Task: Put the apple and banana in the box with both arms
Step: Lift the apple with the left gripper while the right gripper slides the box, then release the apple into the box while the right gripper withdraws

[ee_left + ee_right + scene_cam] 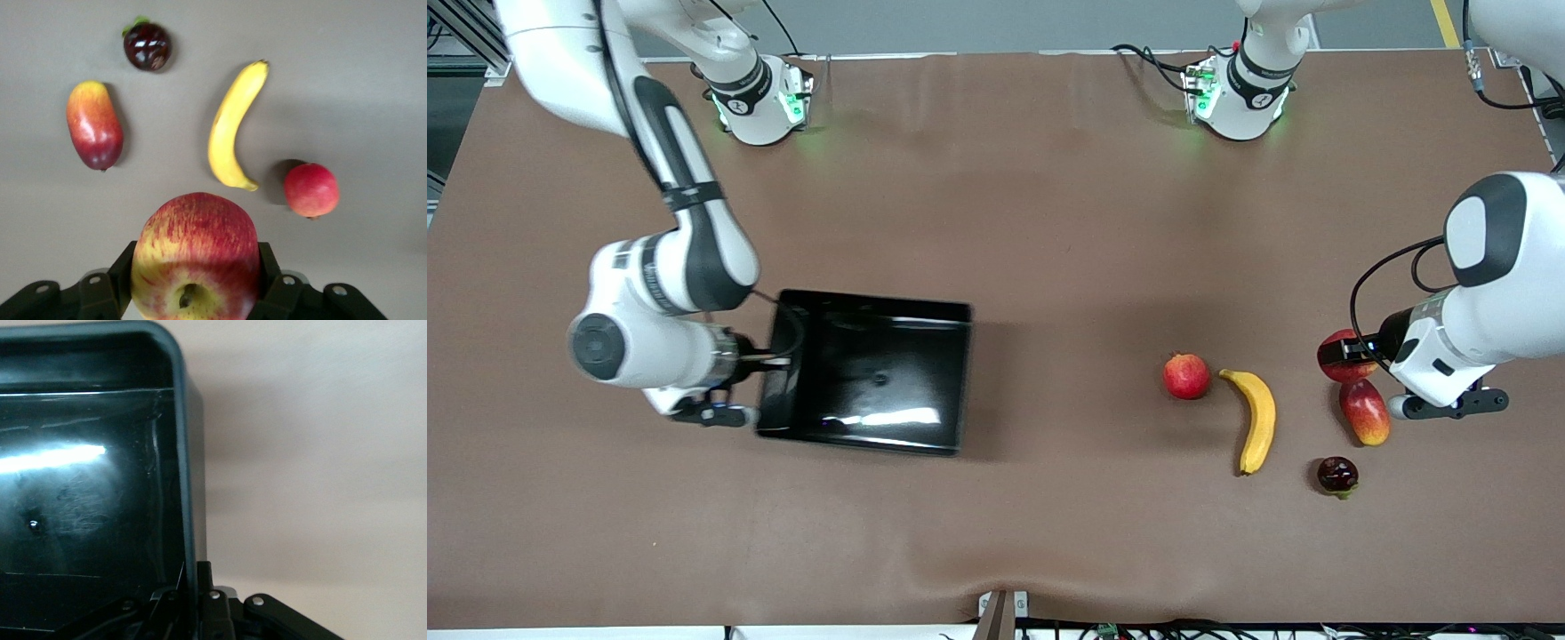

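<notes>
While the brown mat (996,222) lies broad and bare mid-table, the glossy black box (871,373) sits toward the right arm's end, right gripper (197,600) pinched tight on its wall. Curved yellow banana (1258,418) lies beside a pomegranate (1186,375). Left gripper (197,293) clasps the streaked apple (195,257) above the mat.

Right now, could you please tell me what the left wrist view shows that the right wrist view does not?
Only the left wrist view shows fruit: the apple gripped in the left gripper, plus the banana, mango, pomegranate and a dark round fruit on the table. Only the right wrist view shows the black box, its wall pinched by the right gripper. Both share the brown table.
</notes>
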Controlling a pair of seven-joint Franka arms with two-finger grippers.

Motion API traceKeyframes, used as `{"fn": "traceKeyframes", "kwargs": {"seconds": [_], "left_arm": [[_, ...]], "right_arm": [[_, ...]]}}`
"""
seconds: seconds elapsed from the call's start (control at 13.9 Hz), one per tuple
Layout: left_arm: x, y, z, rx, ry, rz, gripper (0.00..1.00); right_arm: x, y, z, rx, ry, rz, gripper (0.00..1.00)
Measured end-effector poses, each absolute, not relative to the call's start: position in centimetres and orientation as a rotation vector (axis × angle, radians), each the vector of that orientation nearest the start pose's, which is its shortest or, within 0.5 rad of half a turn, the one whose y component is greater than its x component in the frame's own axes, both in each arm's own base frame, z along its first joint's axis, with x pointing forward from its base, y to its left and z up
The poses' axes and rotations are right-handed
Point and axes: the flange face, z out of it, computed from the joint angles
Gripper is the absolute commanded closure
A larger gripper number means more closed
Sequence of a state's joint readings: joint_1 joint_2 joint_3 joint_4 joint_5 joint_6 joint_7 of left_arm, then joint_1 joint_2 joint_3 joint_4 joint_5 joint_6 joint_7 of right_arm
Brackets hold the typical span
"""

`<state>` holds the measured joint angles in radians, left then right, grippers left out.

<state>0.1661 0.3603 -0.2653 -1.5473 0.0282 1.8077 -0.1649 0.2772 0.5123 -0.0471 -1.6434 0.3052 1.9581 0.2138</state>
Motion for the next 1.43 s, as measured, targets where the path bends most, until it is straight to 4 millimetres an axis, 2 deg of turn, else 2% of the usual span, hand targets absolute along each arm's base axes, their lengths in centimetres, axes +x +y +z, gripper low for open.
{"fn": "traceKeyframes", "kwargs": {"seconds": [0.14, 0.5, 0.65, 0.72, 0.79, 0.86, 0.93, 1.15, 1.43], "left_arm": [[64.5, -6.9, 45.4, -3.195, -0.115, 0.17, 1.0], [62.2, -16.4, 46.3, -3.213, -0.192, 0.216, 1.0], [61.2, -18.7, 45.8, -3.213, -0.203, 0.238, 1.0], [60.8, -19.6, 45.1, -3.215, -0.211, 0.24, 1.0], [60.5, -20.5, 44.2, -3.22, -0.233, 0.232, 1.0], [60.0, -21.5, 43.2, -3.226, -0.263, 0.219, 1.0], [59.6, -22.6, 42.1, -3.233, -0.291, 0.204, 1.0], [57.9, -26.6, 39.1, -3.246, -0.393, 0.17, 1.0], [55.4, -34.0, 35.1, -3.281, -0.501, 0.186, 1.0]], "right_arm": [[63.0, 21.4, 30.1, -2.881, 0.195, 0.34, 1.0], [60.0, 31.8, 27.4, -2.897, 0.236, 0.257, 1.0], [58.7, 34.4, 25.5, -2.909, 0.231, 0.248, 1.0], [58.3, 35.1, 24.6, -2.915, 0.221, 0.245, 0.91], [58.0, 35.6, 23.8, -2.919, 0.211, 0.24, 0.71], [57.7, 36.2, 23.3, -2.922, 0.2, 0.231, 0.11], [57.5, 36.7, 23.2, -2.923, 0.191, 0.227, 0.0], [57.6, 36.7, 23.3, -2.924, 0.191, 0.221, 0.0], [58.9, 34.8, 24.4, -2.926, 0.233, 0.199, 0.0]]}}
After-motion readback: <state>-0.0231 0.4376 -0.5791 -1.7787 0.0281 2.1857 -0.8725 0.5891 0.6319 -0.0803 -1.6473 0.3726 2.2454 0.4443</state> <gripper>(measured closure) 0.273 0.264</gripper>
